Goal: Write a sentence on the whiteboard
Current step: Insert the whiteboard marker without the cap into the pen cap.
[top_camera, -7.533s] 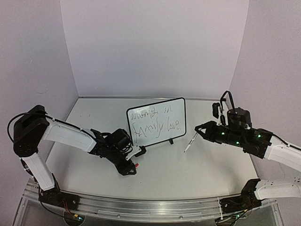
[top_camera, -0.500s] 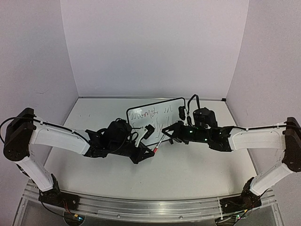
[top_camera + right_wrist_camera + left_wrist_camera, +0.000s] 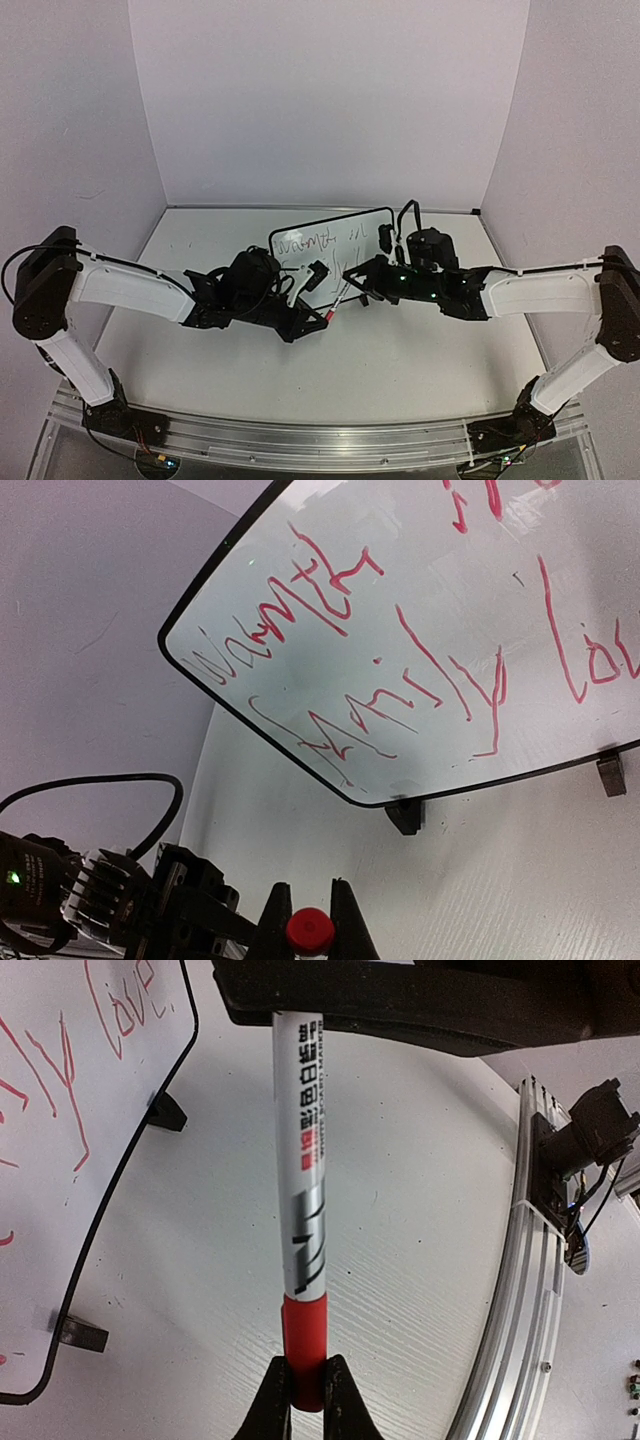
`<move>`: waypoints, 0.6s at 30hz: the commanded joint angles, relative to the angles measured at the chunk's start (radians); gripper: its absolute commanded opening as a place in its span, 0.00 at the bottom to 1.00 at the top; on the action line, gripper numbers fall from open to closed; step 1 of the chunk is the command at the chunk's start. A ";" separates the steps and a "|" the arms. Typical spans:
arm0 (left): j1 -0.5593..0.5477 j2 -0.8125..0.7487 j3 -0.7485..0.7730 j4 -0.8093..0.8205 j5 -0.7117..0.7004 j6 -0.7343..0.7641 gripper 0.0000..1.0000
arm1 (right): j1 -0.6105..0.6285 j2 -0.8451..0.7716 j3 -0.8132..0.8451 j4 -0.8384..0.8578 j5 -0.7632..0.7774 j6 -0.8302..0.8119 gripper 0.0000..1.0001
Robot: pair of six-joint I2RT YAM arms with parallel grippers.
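top external: we find the whiteboard (image 3: 318, 240) upright at mid-bench (image 3: 420, 370), both arms meeting just before it | left wrist: left gripper (image 3: 305, 1385) pinched tight on the marker (image 3: 303, 1160) at its red cap (image 3: 304, 1330) (white barrel, printed lettering) | right wrist: right gripper (image 3: 309, 920) clamped on the marker's red end, the sentence (image 3: 400, 670) in red across the board behind

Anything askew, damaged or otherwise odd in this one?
Nothing is spilled, damaged or tipped. The whiteboard stands on its feet; the red sentence is a rough scrawl. The one unusual sight: both grippers are shut on a single marker, the left gripper on its red cap, the right gripper on the opposite end.
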 commanded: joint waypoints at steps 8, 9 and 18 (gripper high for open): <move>0.029 -0.008 0.169 0.248 0.017 0.088 0.04 | 0.086 -0.040 -0.047 -0.135 0.014 0.096 0.00; 0.029 -0.011 0.167 0.206 0.016 0.101 0.10 | 0.084 -0.069 -0.058 -0.161 0.080 0.101 0.00; 0.070 -0.171 0.011 -0.025 -0.088 0.090 0.65 | -0.065 -0.240 -0.136 -0.308 0.214 0.078 0.00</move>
